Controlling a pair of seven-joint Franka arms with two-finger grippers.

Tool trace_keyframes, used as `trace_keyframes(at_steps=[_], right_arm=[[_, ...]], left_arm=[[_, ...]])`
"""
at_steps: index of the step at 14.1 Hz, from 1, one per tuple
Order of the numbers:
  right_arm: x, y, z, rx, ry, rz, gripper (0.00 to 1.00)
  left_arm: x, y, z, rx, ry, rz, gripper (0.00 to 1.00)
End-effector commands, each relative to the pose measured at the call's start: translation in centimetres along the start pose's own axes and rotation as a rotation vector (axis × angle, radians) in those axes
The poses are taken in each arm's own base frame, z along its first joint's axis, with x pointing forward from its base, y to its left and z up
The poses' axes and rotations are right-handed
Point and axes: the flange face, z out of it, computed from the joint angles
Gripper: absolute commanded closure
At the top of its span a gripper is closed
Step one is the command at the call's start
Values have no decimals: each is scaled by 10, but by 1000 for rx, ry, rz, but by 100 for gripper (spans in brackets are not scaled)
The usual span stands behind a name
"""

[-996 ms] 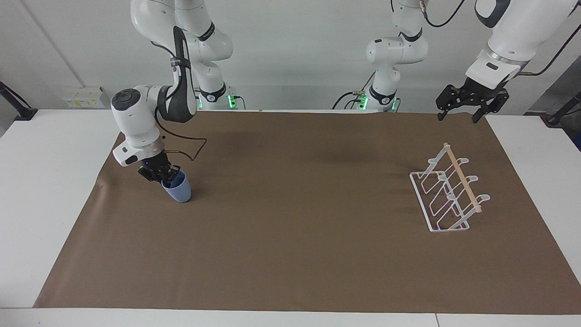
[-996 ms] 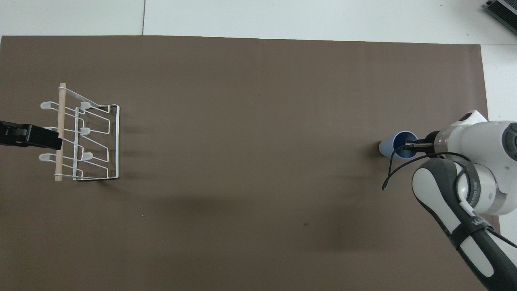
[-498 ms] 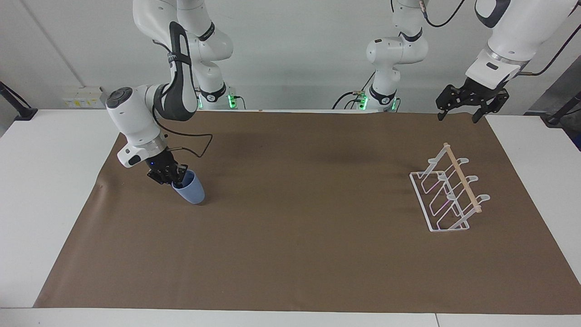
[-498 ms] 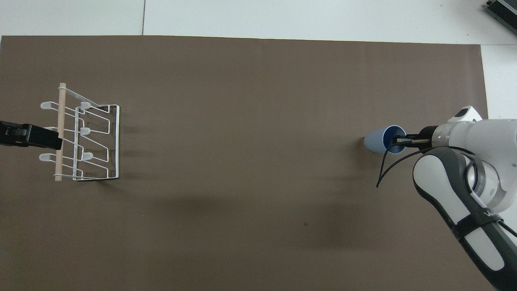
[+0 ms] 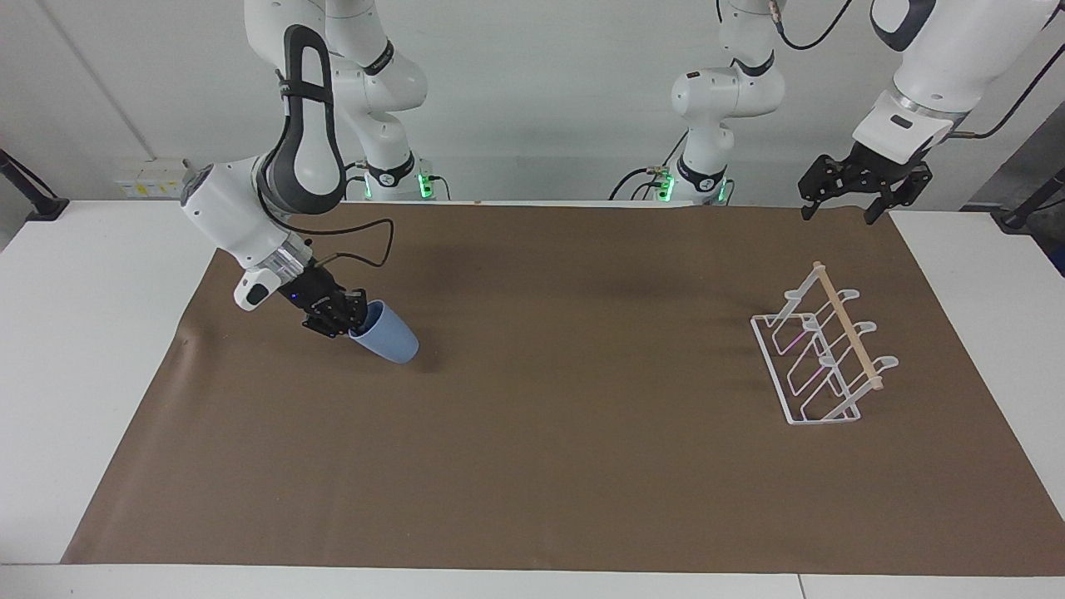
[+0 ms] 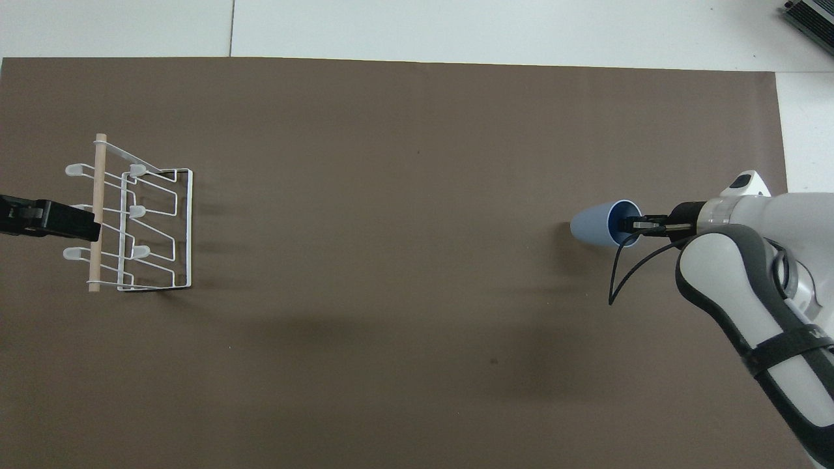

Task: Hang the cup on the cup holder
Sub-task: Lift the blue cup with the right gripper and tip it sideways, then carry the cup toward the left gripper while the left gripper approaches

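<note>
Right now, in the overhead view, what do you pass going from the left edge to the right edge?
Left gripper → cup holder → bare brown mat → cup → right gripper, fingers shut on the cup's rim.

One cup (image 5: 386, 340) and one cup holder (image 5: 824, 358) are on one brown mat (image 5: 549, 466). The holder carries one wooden rod (image 5: 846, 325). Two arms show, each with one gripper: right gripper (image 5: 353, 324), left gripper (image 5: 840, 215).

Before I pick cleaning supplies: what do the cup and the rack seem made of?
Cup: probably matte plastic, an even light blue without shine. Rack: thin white wire, likely coated metal, with a pale rod across the top that looks like bare wood.
</note>
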Motion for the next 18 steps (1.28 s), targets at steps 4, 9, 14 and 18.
trace_keyframes(at_steps=[4,9,14,18], right_arm=[[-2,-52,8,307,37,118,100],[-11,-104,16,548,-2,177,100],[-13,-158,35,691,69,278,100],[-26,-219,56,769,122,369,100]], left_arm=[[-11,20,6,-107,16,-230,0],[-11,38,9,-355,-9,-560,0],[-17,62,21,-577,-107,-932,0],[-20,96,28,-758,-159,-1147,0]])
